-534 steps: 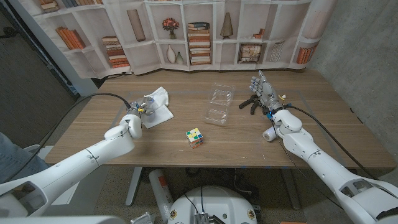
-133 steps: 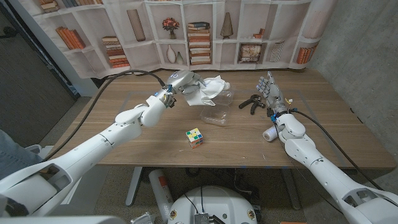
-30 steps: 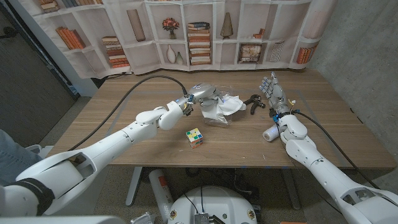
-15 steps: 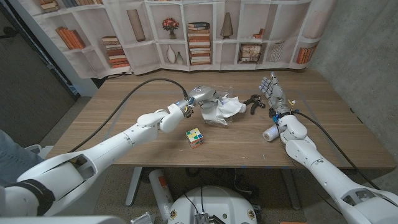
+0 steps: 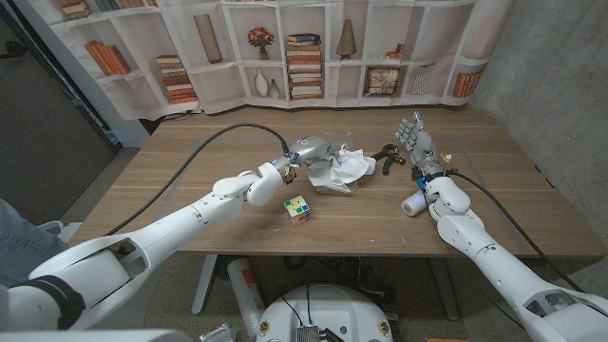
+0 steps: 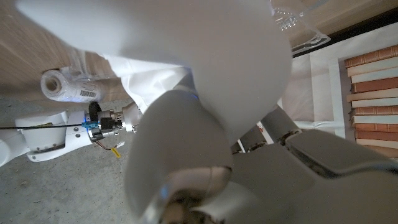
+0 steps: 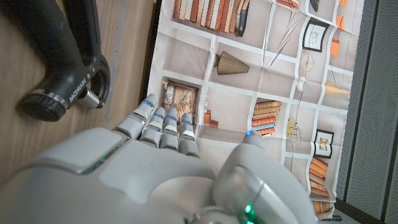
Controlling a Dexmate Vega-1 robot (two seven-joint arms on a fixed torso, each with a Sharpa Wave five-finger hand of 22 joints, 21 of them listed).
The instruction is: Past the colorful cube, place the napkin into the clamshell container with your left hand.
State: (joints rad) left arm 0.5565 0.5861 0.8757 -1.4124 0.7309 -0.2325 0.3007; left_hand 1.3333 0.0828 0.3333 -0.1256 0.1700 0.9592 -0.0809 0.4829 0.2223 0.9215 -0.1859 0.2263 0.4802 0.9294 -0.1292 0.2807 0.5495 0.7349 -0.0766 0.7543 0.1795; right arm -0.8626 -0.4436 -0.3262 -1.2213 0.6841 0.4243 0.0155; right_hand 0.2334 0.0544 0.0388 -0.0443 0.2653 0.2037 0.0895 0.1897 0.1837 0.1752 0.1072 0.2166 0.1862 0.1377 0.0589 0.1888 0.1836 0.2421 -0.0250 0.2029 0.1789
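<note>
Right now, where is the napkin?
In the head view the napkin sits mid-table on the clamshell container, just past the colorful cube, with the left hand at its left edge and a black tool to its right.

1. Head view: fixed high on the robot, looking down and forward over the wooden table to the bookshelf backdrop; both arms enter from the bottom corners.
2. Left wrist view: very close behind the left hand, picture turned; the roll beside the right arm also appears in the head view.
3. Right wrist view: close behind the right hand, facing the backdrop; the black tool also appears in the head view.
</note>
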